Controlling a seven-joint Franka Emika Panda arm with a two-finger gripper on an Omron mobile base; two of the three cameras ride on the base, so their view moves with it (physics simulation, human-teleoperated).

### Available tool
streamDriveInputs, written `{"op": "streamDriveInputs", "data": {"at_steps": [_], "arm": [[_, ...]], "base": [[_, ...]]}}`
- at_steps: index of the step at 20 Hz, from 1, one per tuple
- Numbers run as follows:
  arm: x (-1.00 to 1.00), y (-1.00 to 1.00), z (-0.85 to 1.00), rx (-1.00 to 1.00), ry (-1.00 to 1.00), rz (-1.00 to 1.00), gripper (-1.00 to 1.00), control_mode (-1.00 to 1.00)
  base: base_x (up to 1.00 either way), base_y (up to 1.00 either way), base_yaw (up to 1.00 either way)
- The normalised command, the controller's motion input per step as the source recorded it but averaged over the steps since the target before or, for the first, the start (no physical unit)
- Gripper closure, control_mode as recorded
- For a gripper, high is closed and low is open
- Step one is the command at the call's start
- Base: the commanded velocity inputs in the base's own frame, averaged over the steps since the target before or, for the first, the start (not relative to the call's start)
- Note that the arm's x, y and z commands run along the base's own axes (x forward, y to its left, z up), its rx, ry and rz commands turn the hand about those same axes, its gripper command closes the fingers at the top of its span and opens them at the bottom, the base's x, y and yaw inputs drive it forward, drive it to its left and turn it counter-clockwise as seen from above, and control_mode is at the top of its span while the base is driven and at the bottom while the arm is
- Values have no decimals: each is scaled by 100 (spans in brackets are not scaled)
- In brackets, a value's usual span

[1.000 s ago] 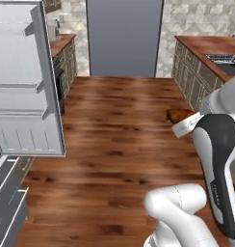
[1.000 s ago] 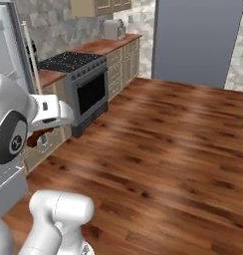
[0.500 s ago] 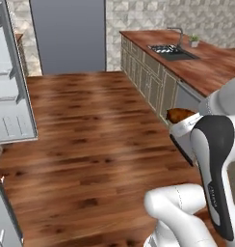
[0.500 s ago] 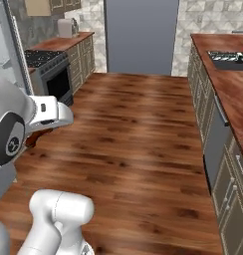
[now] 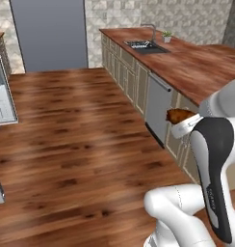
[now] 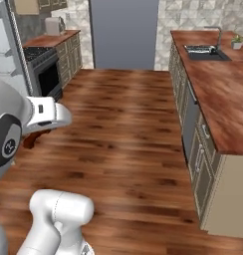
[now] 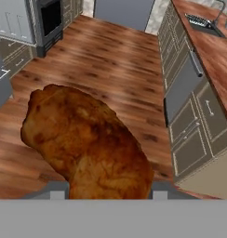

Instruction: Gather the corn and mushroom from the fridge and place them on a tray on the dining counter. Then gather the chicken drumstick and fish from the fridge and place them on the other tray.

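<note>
Drumstick (image 7: 90,144): browned, held between the gripper (image 7: 106,193) fingers, thick end pointing away from the hand; carried in the air above the wood floor (image 7: 110,60). In the left base view its brown end (image 5: 179,116) sticks out past the white hand, in front of the counter cabinets.
Gripper: clenched on the drumstick; finger tips mostly hidden behind the meat, so the exact contact is not readable.
Arm: upper link dark and white, at lower right of the left base view (image 5: 213,159) and lower left of the right base view (image 6: 24,124).
Counter (image 6: 218,84): long, wood-topped, running along the robot's right side; drawers and a dishwasher front (image 5: 158,103) below it.
Sink (image 6: 203,50): set into the far end of the counter, tap behind it, small potted plant (image 6: 237,41) just beside it.
Stove (image 6: 46,72): at left in the right base view, dark oven door, toaster (image 6: 53,25) on the worktop behind.
Fridge door (image 5: 4,91): white, at the left edge of the left base view, standing open.
</note>
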Motion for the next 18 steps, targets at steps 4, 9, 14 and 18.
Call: {"op": "streamDriveInputs", "data": {"at_steps": [4,9,14,18], "arm": [[0,0,0,0,0,0,100,100],[0,0,0,0,0,0,100,100],[0,0,0,0,0,0,100,100],[0,0,0,0,0,0,100,100]], "base": [[-15,-92,-9],[0,-100,-4],[5,-100,-20],[0,-100,-15]]}}
